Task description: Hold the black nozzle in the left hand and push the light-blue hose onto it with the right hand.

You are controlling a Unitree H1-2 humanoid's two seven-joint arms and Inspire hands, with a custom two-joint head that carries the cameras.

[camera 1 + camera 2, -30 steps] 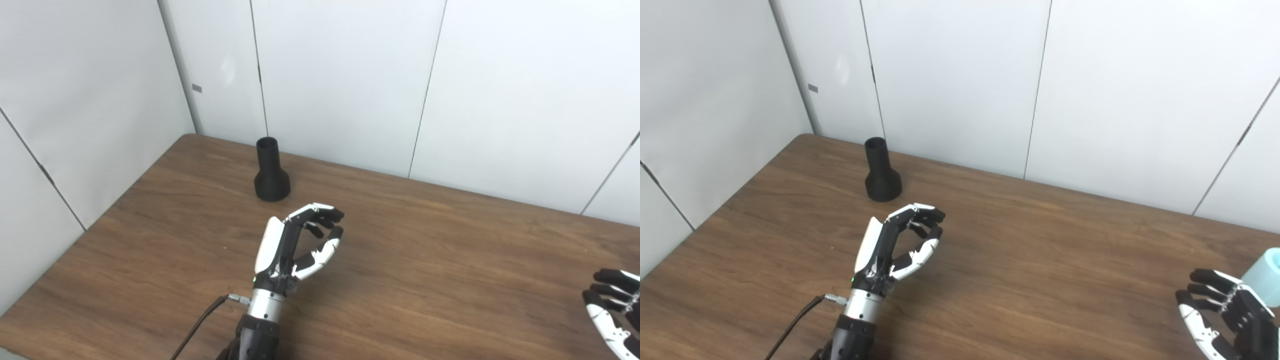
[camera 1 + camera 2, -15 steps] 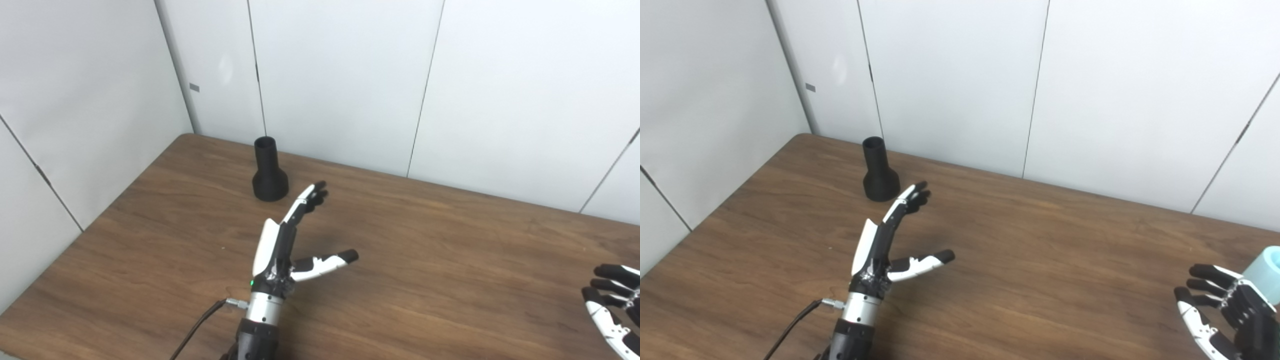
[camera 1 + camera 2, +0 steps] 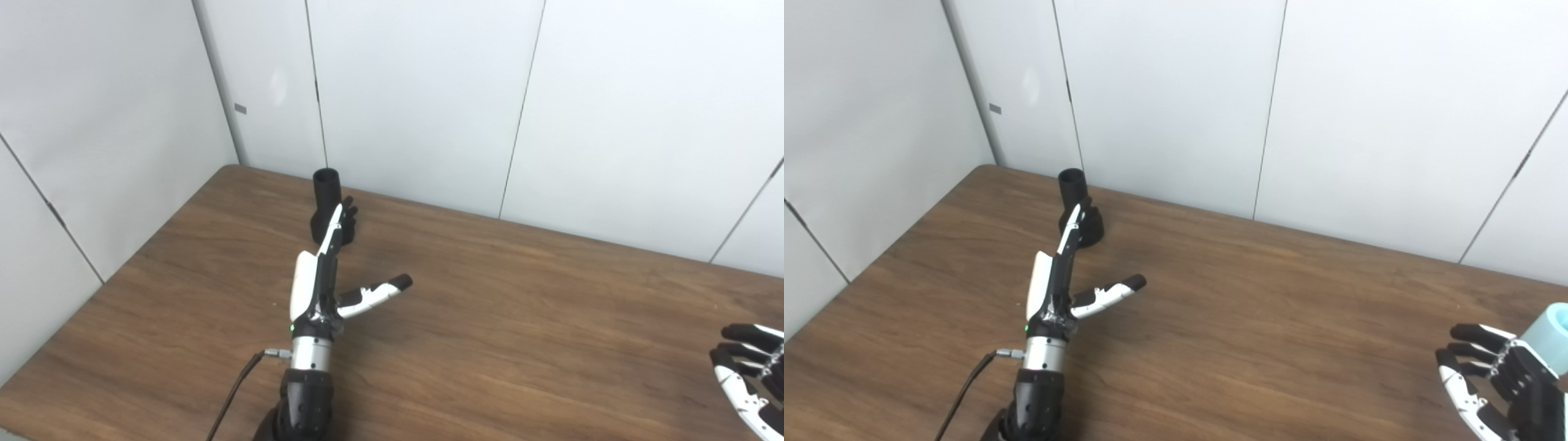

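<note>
1. Where white wall panels (image 3: 422,92) meet in a corner, a brown wood table (image 3: 520,318) fills it.
2. Near the table's far left corner, the nozzle (image 3: 326,184) stands upright, wide base down, mouth up.
3. Left hand (image 3: 331,269): spread, empty, fingertips at the nozzle's base.
4. Toward the table's right edge, bare wood, then the right hand (image 3: 1494,383), loosely curled, empty, beside the hose (image 3: 1549,337).

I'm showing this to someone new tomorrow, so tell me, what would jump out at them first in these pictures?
First the left hand: open, fingers stretched toward the black nozzle, which stands upright near the far left corner of the wooden table, thumb splayed to the right. Next the right hand at the lower right edge, fingers apart, holding nothing, with the light-blue hose just behind it.
</note>
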